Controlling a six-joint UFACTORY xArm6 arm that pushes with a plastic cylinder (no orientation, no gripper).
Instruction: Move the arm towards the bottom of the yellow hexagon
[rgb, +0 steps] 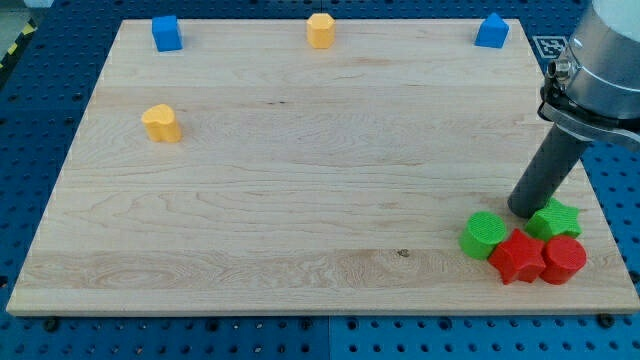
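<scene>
The yellow hexagon (320, 30) stands at the view's top edge of the wooden board, near the middle. My tip (524, 212) is far from it, at the view's lower right, resting just above a cluster of blocks: a green cylinder (484, 235), a green star (556, 218), a red star (518, 257) and a red cylinder (563, 260). The tip sits between the green cylinder and the green star, close to or touching the star.
A yellow heart-like block (162, 123) lies at the view's left. A blue cube (166, 33) is at the top left and a blue triangular block (491, 31) at the top right. The board (300, 200) lies on a blue perforated table.
</scene>
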